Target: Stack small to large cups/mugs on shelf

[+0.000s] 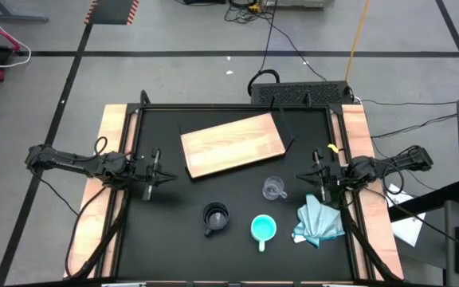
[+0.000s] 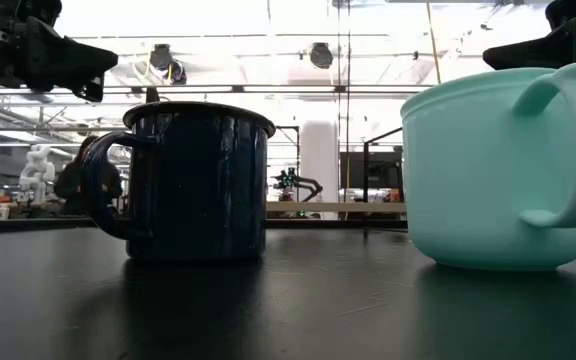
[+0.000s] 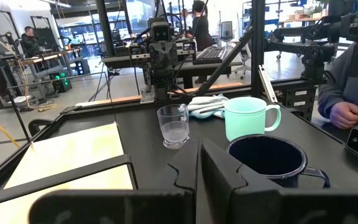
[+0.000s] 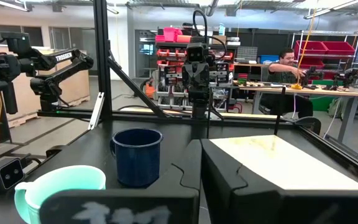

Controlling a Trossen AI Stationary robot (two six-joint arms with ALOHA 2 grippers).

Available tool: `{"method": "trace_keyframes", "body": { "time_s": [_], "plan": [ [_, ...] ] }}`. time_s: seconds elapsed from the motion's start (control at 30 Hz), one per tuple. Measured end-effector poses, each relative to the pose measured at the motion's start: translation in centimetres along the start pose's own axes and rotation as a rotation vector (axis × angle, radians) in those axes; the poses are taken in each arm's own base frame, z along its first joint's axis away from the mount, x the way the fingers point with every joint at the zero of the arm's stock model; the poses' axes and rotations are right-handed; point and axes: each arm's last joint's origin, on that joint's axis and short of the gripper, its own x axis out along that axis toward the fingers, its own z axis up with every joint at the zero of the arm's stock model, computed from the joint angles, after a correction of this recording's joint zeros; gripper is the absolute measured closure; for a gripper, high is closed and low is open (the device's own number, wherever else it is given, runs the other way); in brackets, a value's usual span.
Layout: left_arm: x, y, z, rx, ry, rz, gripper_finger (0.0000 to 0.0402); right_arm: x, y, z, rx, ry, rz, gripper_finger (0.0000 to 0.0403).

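Observation:
The light wooden shelf board lies flat on the far middle of the black table. Near it stands the clear glass cup. The black mug and the turquoise mug stand upright on their bases closer to the near edge. My left gripper hovers shut at the table's left side, apart from every cup. My right gripper hovers shut at the right side, right of the glass cup.
A crumpled light-blue cloth lies by the table's near right corner, next to the turquoise mug. Black frame posts rise at the table's edges. A person's hand shows beyond the near edge. Bare tabletop lies between my left gripper and the cups.

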Motion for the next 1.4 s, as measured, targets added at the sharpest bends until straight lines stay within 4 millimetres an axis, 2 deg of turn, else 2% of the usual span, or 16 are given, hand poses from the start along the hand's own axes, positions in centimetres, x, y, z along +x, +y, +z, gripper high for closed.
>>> {"method": "trace_keyframes", "body": {
  "time_s": [0.63,1.07,1.4],
  "plan": [
    [0.00,0.01,0.11,-0.007,-0.012,0.001,0.0378,0.00,0.00,0.00,0.000,0.000,0.000,0.0403],
    [0.00,0.01,0.08,-0.129,-0.010,0.000,0.0378,0.00,0.00,0.01,0.000,-0.001,0.000,0.0403],
    [0.01,-0.07,0.04,-0.100,-0.004,-0.025,0.0378,0.00,0.00,0.01,0.000,-0.001,0.000,0.0403]
  ]
}}
